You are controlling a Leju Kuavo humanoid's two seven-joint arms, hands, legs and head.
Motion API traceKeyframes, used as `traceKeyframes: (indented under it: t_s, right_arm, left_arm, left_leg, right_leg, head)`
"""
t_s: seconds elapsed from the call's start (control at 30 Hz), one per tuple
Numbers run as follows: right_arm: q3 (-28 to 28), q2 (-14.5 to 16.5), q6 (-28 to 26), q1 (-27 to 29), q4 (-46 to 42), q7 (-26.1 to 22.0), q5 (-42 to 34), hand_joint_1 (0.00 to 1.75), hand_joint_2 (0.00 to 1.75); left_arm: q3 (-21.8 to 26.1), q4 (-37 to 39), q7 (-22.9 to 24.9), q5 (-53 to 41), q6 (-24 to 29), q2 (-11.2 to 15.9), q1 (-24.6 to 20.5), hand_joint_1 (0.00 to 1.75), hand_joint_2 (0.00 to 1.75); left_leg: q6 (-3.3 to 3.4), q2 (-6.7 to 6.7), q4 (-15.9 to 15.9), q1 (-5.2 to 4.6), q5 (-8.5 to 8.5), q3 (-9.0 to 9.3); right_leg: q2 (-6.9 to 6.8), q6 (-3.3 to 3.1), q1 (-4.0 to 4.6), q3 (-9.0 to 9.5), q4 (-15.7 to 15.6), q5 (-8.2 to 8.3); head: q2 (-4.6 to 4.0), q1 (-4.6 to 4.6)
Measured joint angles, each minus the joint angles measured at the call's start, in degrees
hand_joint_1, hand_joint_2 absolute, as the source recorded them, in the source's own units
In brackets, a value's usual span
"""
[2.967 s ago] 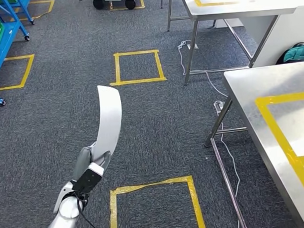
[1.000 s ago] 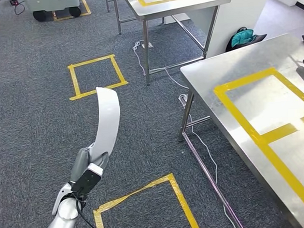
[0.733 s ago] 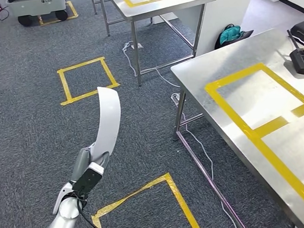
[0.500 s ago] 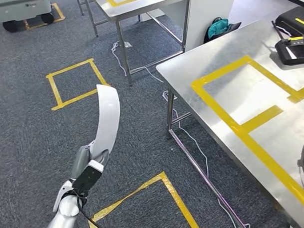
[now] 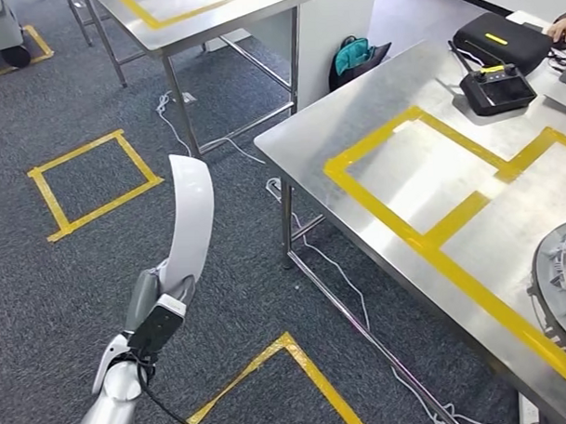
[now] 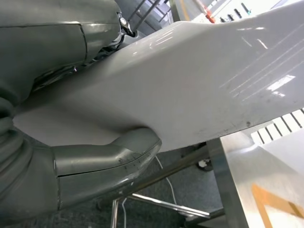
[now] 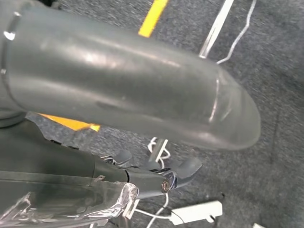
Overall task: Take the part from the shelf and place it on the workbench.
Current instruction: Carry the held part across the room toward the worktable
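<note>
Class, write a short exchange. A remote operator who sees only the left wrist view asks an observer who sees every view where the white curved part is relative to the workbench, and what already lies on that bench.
Operator: I see the part in the hand and a table edge. Is it over the bench?
Observer: No. In the head view the left hand holds the white part upright over the carpet, and the workbench stands off to the robot's right.
Operator: Is anything on the bench?
Observer: Yes. A grey ring-shaped piece lies at its near right, and a black controller lies at the far side.
</note>
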Motion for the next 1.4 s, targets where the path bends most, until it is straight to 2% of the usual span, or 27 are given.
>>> traceKeyframes:
  t_s: [0.07, 0.13, 0.17, 0.2, 0.23, 0.3, 0.33, 0.4, 0.47, 0.5, 0.57, 0.63, 0.7, 0.73, 0.83, 0.87, 0.9, 1.0, 1.03, 1.13, 1.17, 1.2, 1.23, 1.3, 1.33, 1.37, 1.4]
  right_arm:
    - [0.0, -0.3, -0.1, -0.4, 1.1, 0.5, 0.5, 0.0, 0.0]
    - [-0.1, -0.6, -0.2, -0.5, 2.1, 0.8, 0.9, 0.0, 0.0]
    - [-0.1, -0.8, -0.3, -0.4, 2.5, 0.9, 0.9, 0.0, 0.0]
    - [-0.1, -0.9, -0.5, -0.3, 2.8, 1.0, 1.1, 0.0, 0.0]
    - [-0.2, -1.0, -0.5, -0.2, 3.2, 0.9, 1.2, 0.0, 0.0]
    - [-0.3, -1.3, -0.6, -0.2, 3.8, 0.7, 1.7, 0.0, 0.0]
    - [-0.3, -1.4, -0.6, -0.4, 4.1, 0.6, 1.9, 0.0, 0.0]
    - [-0.4, -1.6, -0.6, -0.6, 4.5, 0.3, 2.3, 0.0, 0.0]
    - [-0.6, -1.7, -0.6, -0.7, 4.8, 0.1, 2.6, 0.0, 0.0]
    - [-0.6, -1.8, -0.6, -0.8, 4.9, 0.1, 2.7, 0.0, 0.0]
    - [-0.7, -2.0, -0.6, -1.1, 5.0, 0.0, 2.8, 0.0, 0.0]
    - [-0.9, -2.1, -0.6, -1.2, 5.2, 0.0, 2.9, 0.0, 0.0]
    - [-1.0, -2.1, -0.4, -1.2, 5.5, -0.1, 3.3, 0.0, 0.0]
    - [-1.1, -2.1, -0.2, -1.2, 5.6, -0.2, 3.6, 0.0, 0.0]
    - [-1.3, -2.2, 0.2, -1.2, 6.0, -0.4, 4.2, 0.0, 0.0]
    - [-1.4, -2.3, 0.3, -1.2, 6.1, -0.4, 4.3, 0.0, 0.0]
    - [-1.5, -2.4, 0.3, -1.2, 6.3, -0.5, 4.5, 0.0, 0.0]
    - [-1.6, -2.6, 0.6, -1.2, 6.6, -0.5, 5.1, 0.0, 0.0]
    - [-1.6, -2.7, 0.7, -1.4, 6.7, -0.5, 5.2, 0.0, 0.0]
    - [-1.6, -2.8, 0.9, -1.7, 7.1, -0.6, 5.3, 0.0, 0.0]
    - [-1.6, -2.9, 0.9, -1.6, 7.2, -0.6, 5.3, 0.0, 0.0]
    - [-1.7, -3.0, 0.9, -1.5, 7.3, -0.6, 5.4, 0.0, 0.0]
    - [-1.7, -3.1, 0.9, -1.4, 7.4, -0.6, 5.5, 0.0, 0.0]
    - [-1.8, -3.2, 0.9, -1.4, 7.5, -0.6, 5.8, 0.0, 0.0]
    - [-1.9, -3.2, 0.9, -1.4, 7.7, -0.6, 6.0, 0.0, 0.0]
    - [-1.9, -3.3, 1.0, -1.5, 7.8, -0.6, 6.3, 0.0, 0.0]
    - [-2.0, -3.3, 1.0, -1.4, 8.0, -0.7, 6.6, 0.0, 0.0]
  left_arm:
    - [0.1, 0.1, 0.0, 0.0, 0.2, 0.0, -0.1, 1.75, 1.75]
    - [0.2, 0.4, -0.1, 0.0, 0.2, 0.0, -0.1, 1.75, 1.75]
    - [0.2, 0.6, -0.1, 0.0, 0.2, 0.0, -0.1, 1.75, 1.75]
    - [0.2, 0.7, -0.1, 0.0, 0.2, 0.0, -0.1, 1.75, 1.75]
    - [0.2, 0.7, -0.1, 0.0, 0.3, 0.0, -0.1, 1.75, 1.75]
    - [0.2, 0.8, -0.2, -0.1, 0.3, 0.0, -0.2, 1.75, 1.75]
    - [0.2, 0.8, -0.2, -0.1, 0.4, 0.0, -0.3, 1.75, 1.75]
    - [0.1, 0.9, -0.2, -0.1, 0.5, 0.0, -0.3, 1.75, 1.75]
    - [0.0, 0.9, -0.3, -0.3, 0.6, 0.0, -0.4, 1.75, 1.75]
    - [0.0, 0.9, -0.3, -0.3, 0.7, 0.0, -0.6, 1.75, 1.75]
    - [0.0, 0.9, -0.3, -0.4, 0.8, 0.0, -0.7, 1.75, 1.75]
    - [0.0, 1.0, -0.3, -0.4, 0.9, 0.0, -0.6, 1.75, 1.75]
    - [0.0, 1.0, -0.5, -0.4, 1.0, 0.1, -0.4, 1.75, 1.75]
    - [0.0, 1.0, -0.7, -0.4, 1.1, 0.1, -0.4, 1.75, 1.75]
    - [0.0, 1.1, -1.3, -0.4, 1.2, 0.3, -0.4, 1.75, 1.75]
    - [0.0, 1.1, -1.4, -0.3, 1.2, 0.4, -0.3, 1.75, 1.75]
    - [0.0, 1.1, -1.5, -0.3, 1.2, 0.4, -0.3, 1.75, 1.75]
    - [0.1, 1.2, -1.9, -0.2, 1.3, 0.4, -0.4, 1.75, 1.75]
    - [0.1, 1.2, -2.1, -0.2, 1.3, 0.4, -0.5, 1.75, 1.75]
    - [0.1, 1.2, -2.2, -0.2, 1.2, 0.4, -0.4, 1.75, 1.75]
    - [0.1, 1.2, -2.3, -0.2, 1.2, 0.4, -0.4, 1.75, 1.75]
    - [0.1, 1.3, -2.3, -0.2, 1.2, 0.4, -0.3, 1.75, 1.75]
    - [0.1, 1.3, -2.3, -0.2, 1.2, 0.4, -0.3, 1.75, 1.75]
    - [0.1, 1.3, -2.5, -0.3, 1.2, 0.4, -0.3, 1.75, 1.75]
    - [0.1, 1.3, -2.6, -0.4, 1.2, 0.4, -0.3, 1.75, 1.75]
    - [0.1, 1.3, -2.8, -0.5, 1.2, 0.5, -0.3, 1.75, 1.75]
    - [0.1, 1.3, -3.0, -0.7, 1.3, 0.5, -0.3, 1.75, 1.75]
  left_leg:
    - [0.72, 0.7, -0.1, -0.26, -0.69, 1.01]
    - [1.11, 1.46, -0.1, -0.63, -1.6, 1.86]
    - [1.19, 1.79, -0.1, -0.8, -2.11, 2.42]
    - [1.23, 2.08, -0.1, -0.93, -2.67, 3.12]
    - [1.21, 2.37, -0.1, -1.03, -3.3, 3.98]
    - [1.01, 2.99, -0.1, -1.18, -4.59, 5.58]
    - [0.78, 3.25, -0.2, -1.24, -5.1, 6.08]
    - [0.12, 3.67, -0.5, -1.27, -5.64, 6.73]
    - [-0.48, 3.73, 0.0, -1.19, -5.64, 7.07]
    - [-0.74, 3.41, 1.4, -1.14, -5.47, 6.52]
    - [-1.31, 2.54, 7.5, -0.97, -6.2, 2.78]
    - [-1.79, 2.08, 14.3, -0.8, -9.1, -2.52]
    - [-2.03, 2.0, 15.9, -0.7, -10.74, -5.74]
    - [-2.12, 1.98, 14.2, -0.66, -9.72, -6.06]
    - [-2.3, 1.65, 4.2, -0.23, -0.44, -4.59]
    - [-2.15, 1.56, 1.9, -0.14, 1.9, -4.26]
    - [-1.84, 1.51, 0.9, -0.09, 2.99, -4.21]
    - [-0.38, 1.67, 0.6, -0.06, 2.85, -3.43]
    - [0.05, 1.75, 0.6, -0.03, 2.6, -2.98]
    - [0.66, 2.08, 0.5, -0.16, 1.52, -1.82]
    - [0.71, 2.17, 0.5, -0.23, 1.12, -1.41]
    - [0.72, 2.27, 0.6, -0.28, 0.71, -0.9]
    - [0.68, 2.38, 0.6, -0.29, 0.3, -0.31]
    - [0.38, 2.77, 0.6, -0.32, -0.62, 1.05]
    - [0.13, 2.98, 0.6, -0.38, -1.03, 1.57]
    - [-0.19, 3.23, 0.6, -0.48, -1.4, 1.89]
    - [-0.56, 3.47, 0.7, -0.58, -1.59, 2.06]
  right_leg:
    - [-2.74, 0.11, 0.22, -3.23, 5.7, -2.13]
    - [-3.7, 0.12, 0.33, -8.2, 12.9, -4.29]
    - [-3.78, 0.08, 0.38, -9.89, 14.6, -4.32]
    - [-3.81, -0.02, 0.45, -10.54, 14.1, -3.31]
    - [-3.95, -0.24, 0.55, -10.07, 11.5, -1.17]
    - [-5.14, -0.89, 0.99, -7.87, 4.1, 3.79]
    - [-5.74, -1.26, 1.29, -6.94, 1.5, 5.03]
    - [-5.95, -1.8, 1.82, -6.36, 0.1, 5.21]
    - [-5.1, -2.35, 1.71, -5.41, -0.5, 5.19]
    - [-4.75, -2.62, 1.49, -4.75, -0.8, 4.98]
    - [-4.06, -3.03, 1.17, -3.4, -1.3, 4.42]
    - [-3.27, -3.22, 1.0, -2.26, -1.4, 3.54]
    - [-2.47, -3.15, 0.76, -0.87, -1.4, 2.47]
    - [-2.1, -3.02, 0.6, -0.05, -1.4, 1.89]
    - [-1.16, -2.13, 0.37, 1.99, -1.3, -0.09]
    - [-0.95, -1.72, 0.41, 2.18, -1.3, -0.77]
    - [-0.82, -1.27, 0.48, 2.38, -1.1, -1.12]
    - [-1.4, -0.22, 0.44, 2.51, 0.1, -1.28]
    - [-2.01, -0.03, 0.46, 1.52, 1.9, -1.59]
    - [-3.62, 0.24, 0.52, -4.92, 12.0, -5.56]
    - [-3.77, 0.26, 0.52, -6.86, 14.3, -6.9]
    - [-3.82, 0.27, 0.53, -7.91, 14.6, -7.13]
    - [-3.88, 0.25, 0.53, -8.01, 13.0, -5.98]
    - [-4.98, 0.12, 0.57, -6.25, 5.8, -0.28]
    - [-5.61, -0.1, 0.62, -5.41, 2.7, 1.81]
    - [-6.07, -0.41, 0.73, -4.71, 0.7, 3.37]
    - [-6.12, -0.78, 0.85, -4.7, 0.0, 3.86]
  head:
    - [0.0, 0.38]
    - [-0.01, 0.54]
    - [-0.01, 0.56]
    - [-0.01, 0.57]
    - [-0.01, 0.58]
    - [-0.01, 0.52]
    - [-0.01, 0.45]
    - [-0.01, 0.31]
    - [-0.01, 0.28]
    - [-0.01, 0.22]
    - [-0.01, 0.12]
    - [-0.01, 0.1]
    - [-0.01, 0.09]
    - [-0.01, 0.08]
    - [-0.01, -0.16]
    - [-0.01, -0.23]
    - [-0.01, -0.3]
    - [0.0, -0.12]
    - [0.01, 0.0]
    - [0.02, 0.34]
    - [0.02, 0.38]
    - [0.01, 0.4]
    - [0.01, 0.43]
    - [0.01, 0.52]
    - [0.02, 0.54]
    - [0.02, 0.54]
    - [0.01, 0.53]
